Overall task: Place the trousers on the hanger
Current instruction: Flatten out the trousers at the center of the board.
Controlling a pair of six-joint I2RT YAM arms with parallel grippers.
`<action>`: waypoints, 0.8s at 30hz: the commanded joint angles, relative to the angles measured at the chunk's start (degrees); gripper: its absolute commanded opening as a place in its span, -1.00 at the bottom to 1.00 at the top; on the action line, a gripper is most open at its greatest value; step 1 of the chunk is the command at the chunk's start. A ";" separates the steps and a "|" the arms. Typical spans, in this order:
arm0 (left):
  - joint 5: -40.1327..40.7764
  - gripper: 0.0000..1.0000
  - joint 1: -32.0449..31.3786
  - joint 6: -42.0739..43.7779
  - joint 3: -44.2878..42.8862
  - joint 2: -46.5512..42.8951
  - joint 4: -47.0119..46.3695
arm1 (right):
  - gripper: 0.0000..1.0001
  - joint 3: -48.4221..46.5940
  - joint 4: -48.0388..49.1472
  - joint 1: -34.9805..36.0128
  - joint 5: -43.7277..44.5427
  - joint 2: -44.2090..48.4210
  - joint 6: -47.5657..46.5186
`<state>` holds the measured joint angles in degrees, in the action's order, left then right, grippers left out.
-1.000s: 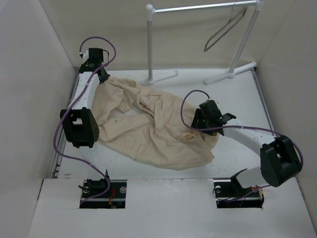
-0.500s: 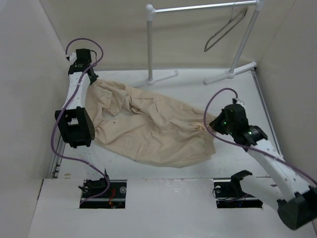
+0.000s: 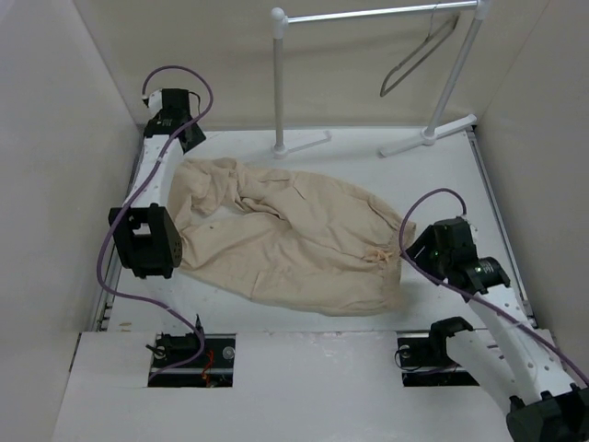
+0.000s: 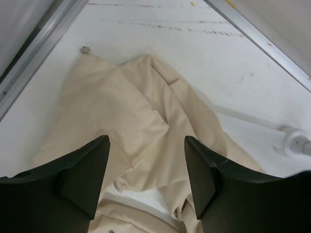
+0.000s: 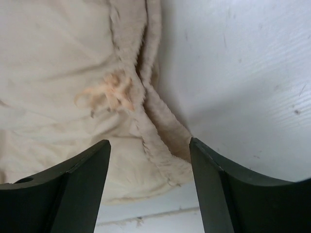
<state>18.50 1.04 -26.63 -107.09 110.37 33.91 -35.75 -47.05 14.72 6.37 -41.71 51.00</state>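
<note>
The beige trousers (image 3: 285, 235) lie spread and wrinkled across the middle of the table, waistband and drawstring toward the right. My left gripper (image 3: 189, 136) hovers open just past their far-left leg end. In the left wrist view the cloth (image 4: 141, 111) lies below my open left gripper (image 4: 146, 141), nothing between the fingers. My right gripper (image 3: 416, 247) is open just off the waistband's right edge. The right wrist view shows the waistband hem (image 5: 155, 136) under my open right gripper (image 5: 149, 142). The thin grey wire hanger (image 3: 419, 55) hangs from the rack's bar at the back right.
A white tubular rack (image 3: 280, 83) stands at the back, its feet (image 3: 428, 136) resting on the table; one foot (image 4: 294, 143) shows in the left wrist view. Beige walls close in the table on the left, back and right.
The left gripper was shut on the trousers; it has now opened and let go. The right arm has drawn back toward the near right, and the cloth lies flatter.
</note>
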 commanded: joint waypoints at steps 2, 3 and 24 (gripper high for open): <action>1.27 0.22 -8.00 0.53 9.05 -14.54 -1.82 | 0.07 -3.98 8.36 -5.09 1.54 -4.76 -3.45; 1.27 0.20 -10.89 0.18 13.53 -17.61 -2.61 | -0.10 -3.98 9.77 -6.58 1.02 -6.43 -3.45; -3.64 -0.20 -29.21 -20.29 69.02 -39.79 -8.06 | -0.87 -8.62 27.02 -16.77 -1.99 -38.09 -0.47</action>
<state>16.95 -29.71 -42.94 -40.77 72.34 27.86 -40.14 -22.65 1.39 1.50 -79.44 48.88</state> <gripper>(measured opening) 0.405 0.098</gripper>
